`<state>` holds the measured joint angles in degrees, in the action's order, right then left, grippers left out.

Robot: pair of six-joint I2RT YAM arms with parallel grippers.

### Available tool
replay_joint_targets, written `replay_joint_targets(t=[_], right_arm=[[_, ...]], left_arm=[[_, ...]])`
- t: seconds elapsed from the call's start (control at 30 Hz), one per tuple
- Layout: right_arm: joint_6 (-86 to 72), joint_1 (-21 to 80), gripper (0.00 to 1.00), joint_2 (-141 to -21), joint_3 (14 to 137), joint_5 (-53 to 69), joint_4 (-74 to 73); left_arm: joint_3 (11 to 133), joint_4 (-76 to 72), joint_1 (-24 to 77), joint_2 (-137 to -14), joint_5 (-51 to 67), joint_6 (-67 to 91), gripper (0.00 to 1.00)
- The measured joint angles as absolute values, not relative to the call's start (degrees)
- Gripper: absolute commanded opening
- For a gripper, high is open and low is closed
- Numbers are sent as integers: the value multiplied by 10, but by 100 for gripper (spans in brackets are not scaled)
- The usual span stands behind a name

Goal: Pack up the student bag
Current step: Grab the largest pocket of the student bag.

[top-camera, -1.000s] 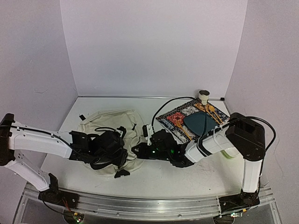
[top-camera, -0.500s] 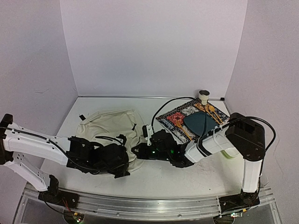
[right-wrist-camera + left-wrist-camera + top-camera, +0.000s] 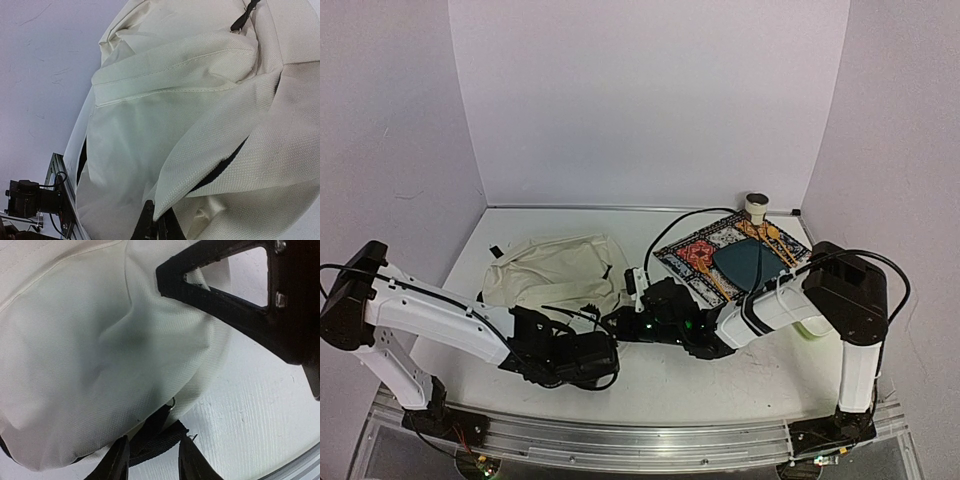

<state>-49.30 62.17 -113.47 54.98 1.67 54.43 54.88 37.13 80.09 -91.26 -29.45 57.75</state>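
The student bag (image 3: 555,268), cream fabric, lies flat on the left half of the table and fills both wrist views (image 3: 100,350) (image 3: 165,100). At its near right corner my left gripper (image 3: 603,352) sits low on the table. In the left wrist view this gripper (image 3: 154,440) has its jaws narrowed onto a black strap (image 3: 161,432) that runs across from finger to finger. My right gripper (image 3: 618,320) is at the bag's right edge. Seen from its wrist, the right gripper (image 3: 156,214) is shut on a fold of the cream fabric.
A colourful patterned mat (image 3: 705,252) lies at the back right with a dark teal object (image 3: 745,262) on it and a small white cup (image 3: 756,205) behind. A black angular frame (image 3: 280,305) hangs over the bag's corner. The metal rail (image 3: 620,440) borders the near edge.
My left arm came off the top of the bag, swung right and toward the near edge, and its jaws narrowed around the black strap. The right gripper kept its hold.
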Motion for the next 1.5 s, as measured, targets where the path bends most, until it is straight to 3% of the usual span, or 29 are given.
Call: replay_joint_targets(t=[0.5,0.63,1.0,1.5], right_arm=[[-493,622,0,-1135,550,17,544],[-493,622,0,-1135,550,18,544],[-485,622,0,-1135,550,16,541],[-458,607,0,-1087,525,12,526]], left_arm=[[574,391,800,-977,-333,585,36],[577,393,793,-986,-344,585,32],[588,411,783,-1002,-348,580,1],[526,396,779,-835,-291,592,0]])
